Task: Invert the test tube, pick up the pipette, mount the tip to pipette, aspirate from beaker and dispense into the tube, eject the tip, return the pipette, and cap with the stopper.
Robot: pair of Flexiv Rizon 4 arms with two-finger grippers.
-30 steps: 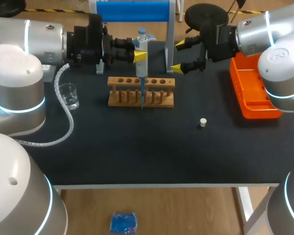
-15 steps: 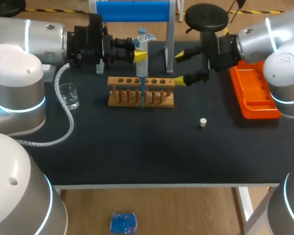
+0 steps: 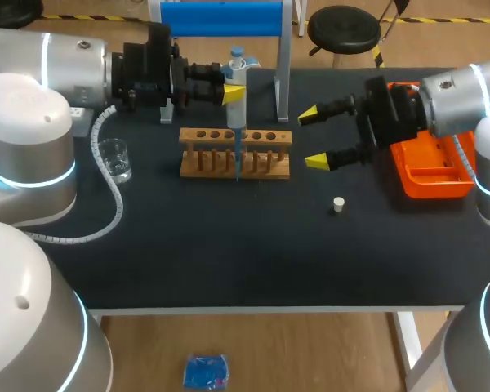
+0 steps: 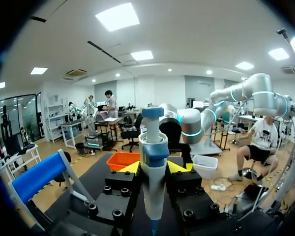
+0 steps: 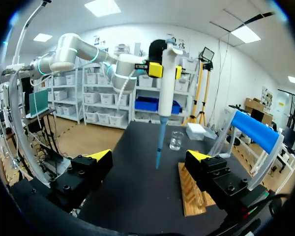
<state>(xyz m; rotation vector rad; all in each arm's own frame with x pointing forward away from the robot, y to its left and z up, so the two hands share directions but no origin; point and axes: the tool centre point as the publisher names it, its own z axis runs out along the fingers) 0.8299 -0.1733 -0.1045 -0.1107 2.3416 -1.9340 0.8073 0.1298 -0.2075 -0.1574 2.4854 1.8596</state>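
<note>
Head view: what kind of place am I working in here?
Most likely a wet-lab bench set up for liquid handling. A wooden test tube rack stands mid-table, a pipette is held upright near it, and a glass beaker sits on the left arm's side.

A black counter [image 3: 229, 261] carries everything. Near its middle, toward the far side, a wooden rack [image 3: 269, 136] stands upright; its top plank has a row of round holes, and a row of thin wooden pegs stands along its base below. Behind the rack, at the far edge of the counter, there is a white frame with a blue bar [image 3: 220, 18] lying across its top. An orange tray [image 3: 429, 175] lies at the right side of the counter, well apart from the rack and partly hidden.
</note>
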